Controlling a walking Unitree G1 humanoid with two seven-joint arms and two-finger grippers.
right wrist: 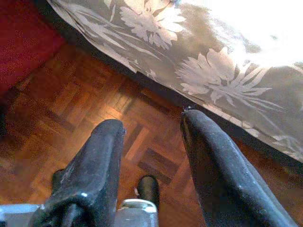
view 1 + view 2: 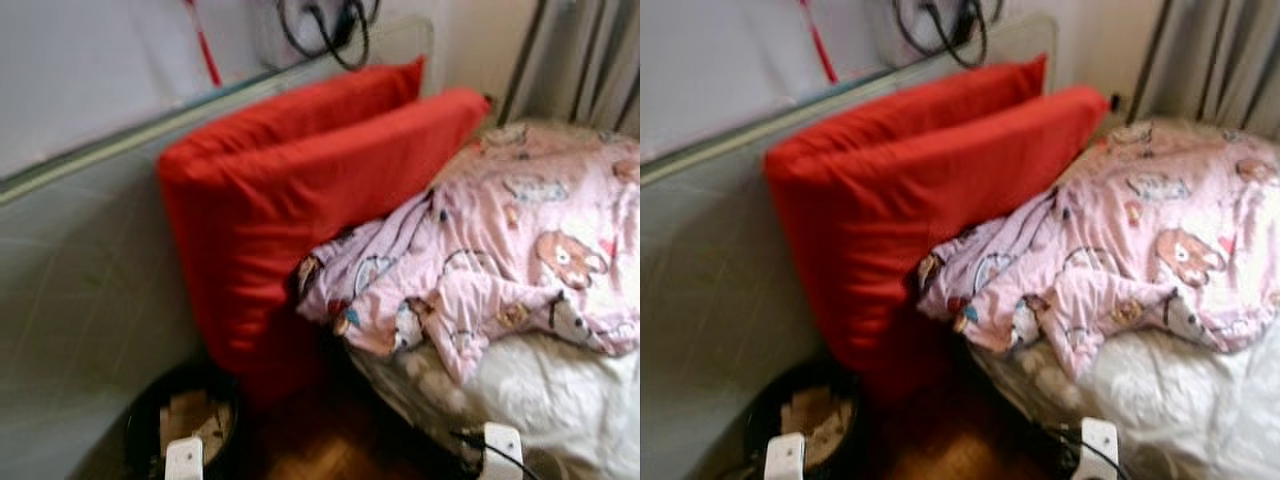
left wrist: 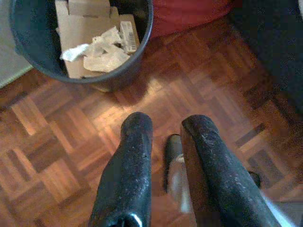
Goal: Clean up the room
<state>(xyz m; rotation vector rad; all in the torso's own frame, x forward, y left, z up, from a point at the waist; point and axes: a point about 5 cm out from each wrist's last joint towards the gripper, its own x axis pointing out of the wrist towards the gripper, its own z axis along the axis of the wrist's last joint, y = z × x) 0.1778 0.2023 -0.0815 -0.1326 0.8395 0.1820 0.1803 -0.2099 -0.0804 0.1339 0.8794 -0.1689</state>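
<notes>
Near left on parquet floor point(image 3: 57, 156): bin point(image 3: 142, 42) holding cardboard scraps. Right: rumpled pink blanket point(image 2: 520, 250) sliding off bed point(image 2: 560, 400), beside red cushions point(image 2: 300, 190). Left gripper point(image 3: 163, 142), right gripper point(image 1: 151, 142) low, fingers released, empty. Probably reach for bin with left gripper.

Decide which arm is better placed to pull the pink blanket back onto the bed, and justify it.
Probably the right. The pink blanket spills over the bed on the robot's right, and the right end effector hangs open beside the bed's edge. The left end effector hangs by the bin.
</notes>
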